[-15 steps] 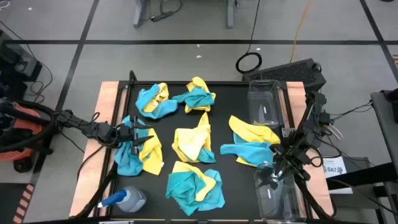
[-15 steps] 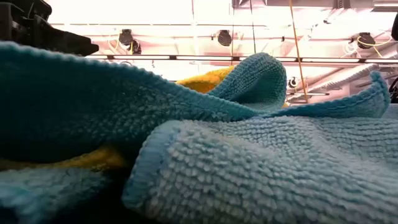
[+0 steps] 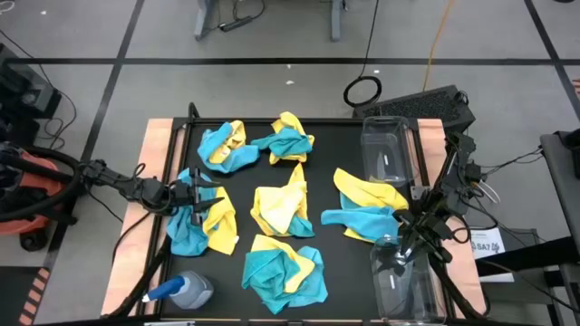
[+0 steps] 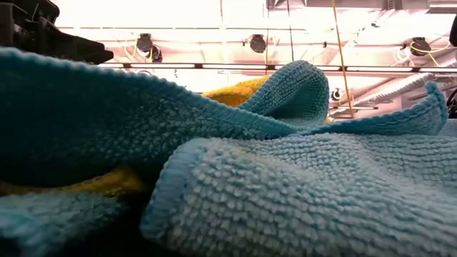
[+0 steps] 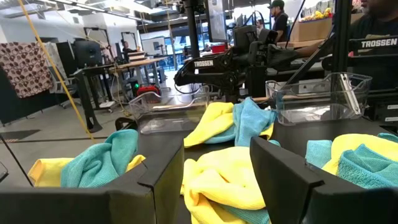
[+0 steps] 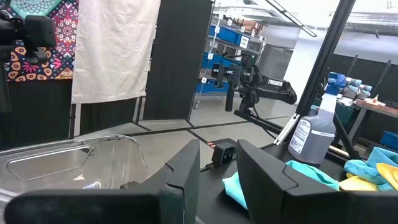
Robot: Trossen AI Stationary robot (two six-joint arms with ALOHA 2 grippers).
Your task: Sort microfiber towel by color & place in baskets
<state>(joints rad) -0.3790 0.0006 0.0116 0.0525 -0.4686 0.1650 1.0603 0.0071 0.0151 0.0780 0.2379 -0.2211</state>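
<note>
Fingers (image 5: pixel 155 180) of the left gripper (image 5: pixel 214 180) are held spread, high over a yellow-and-teal towel heap (image 3: pixel 201 225) near the desk's (image 3: pixel 331 154) left edge. Right gripper (image 6: pixel 217 168) fingers are parted, apparently empty, beside the baskets (image 3: pixel 385 149) along the right edge.

Nubby, matt cloth towels (image 4: pixel 300 193) lie on a matt black table (image 3: pixel 331 149) beside clear glossy plastic baskets (image 3: pixel 387 149).

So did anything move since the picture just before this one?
No, nothing visibly moved. The left gripper sits open at the towels on the left side, and the right gripper hangs open by the near basket, holding nothing. Towels, both baskets and the spray bottle lie just as before.
</note>
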